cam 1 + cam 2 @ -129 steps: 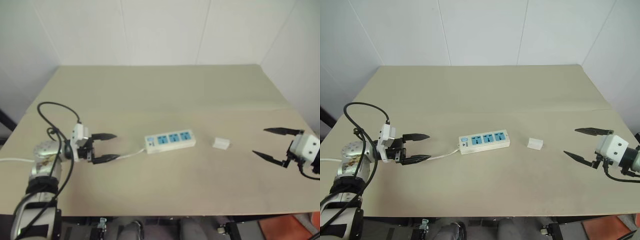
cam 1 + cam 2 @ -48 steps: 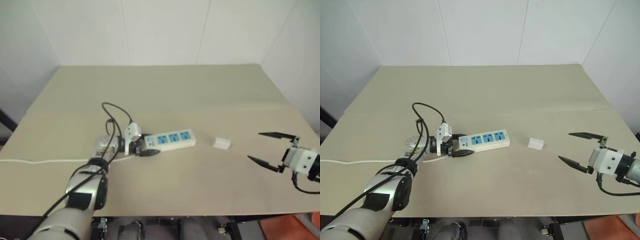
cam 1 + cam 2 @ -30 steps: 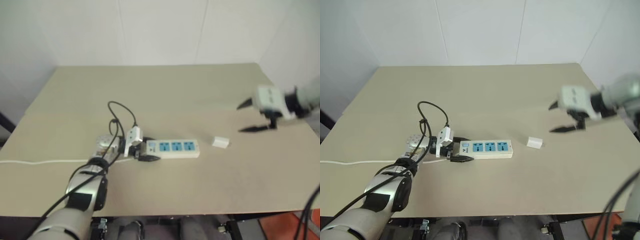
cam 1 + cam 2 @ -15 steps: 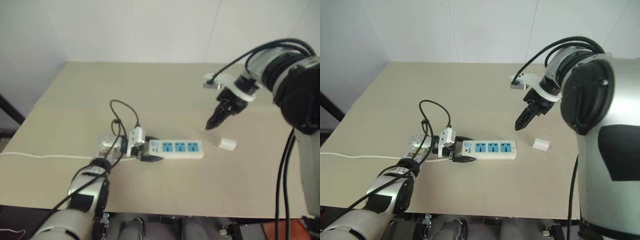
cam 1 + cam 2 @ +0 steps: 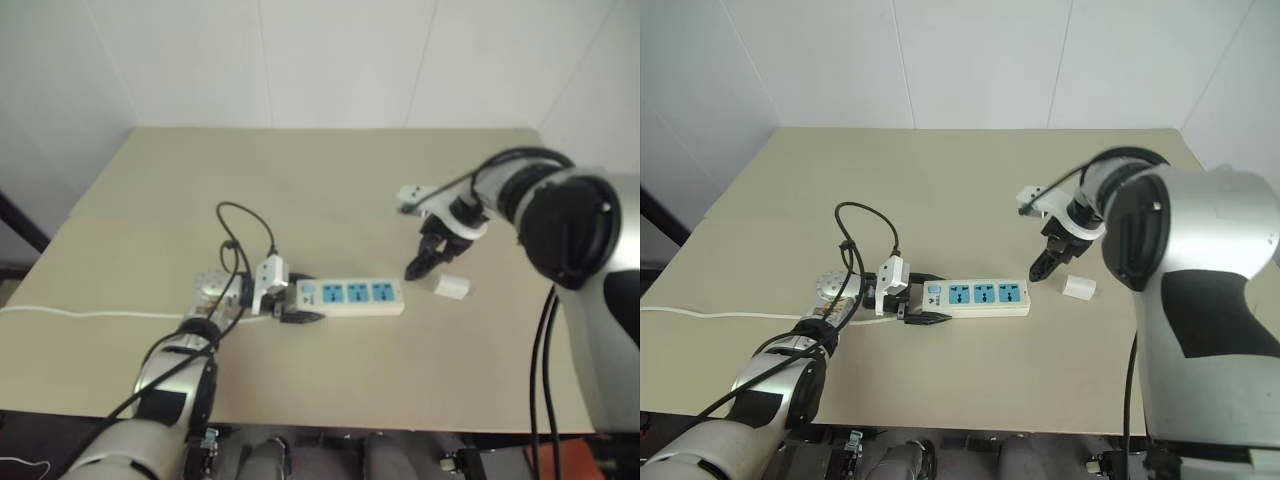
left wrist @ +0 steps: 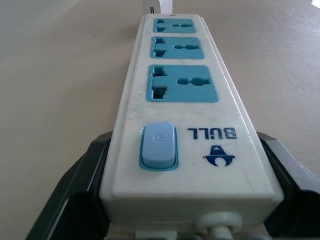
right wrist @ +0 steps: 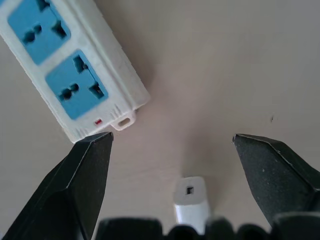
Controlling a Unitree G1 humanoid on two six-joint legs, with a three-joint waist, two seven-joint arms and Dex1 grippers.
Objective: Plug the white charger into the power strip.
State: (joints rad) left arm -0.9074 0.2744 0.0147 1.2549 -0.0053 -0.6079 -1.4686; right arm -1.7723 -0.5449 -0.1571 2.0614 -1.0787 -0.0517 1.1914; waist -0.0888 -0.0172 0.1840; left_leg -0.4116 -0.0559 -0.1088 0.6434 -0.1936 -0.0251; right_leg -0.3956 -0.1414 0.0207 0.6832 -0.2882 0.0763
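The power strip (image 5: pixel 350 296), a white bar with three blue sockets, lies flat near the middle of the tan table. My left gripper (image 5: pixel 288 303) is shut on its switch end, and its black fingers (image 6: pixel 75 190) press both sides of the strip (image 6: pixel 175 125). The small white charger (image 5: pixel 452 287) lies on the table just right of the strip's far end. My right gripper (image 5: pixel 418 266) points steeply down over the gap between the strip and the charger. It is open wide with nothing between its fingers (image 7: pixel 280 170). In the right wrist view the charger (image 7: pixel 191 206) sits between them, beside the strip's end (image 7: pixel 75 75).
The strip's thin white cord (image 5: pixel 100 315) runs left across the table to its edge. A black cable (image 5: pixel 245 225) loops above my left wrist. Bare tabletop (image 5: pixel 320 180) stretches toward the white wall, with more in front of the strip.
My right arm has swung in from the right and come down toward the charger, still open. The left gripper stays shut on the strip. The camera view has shifted.
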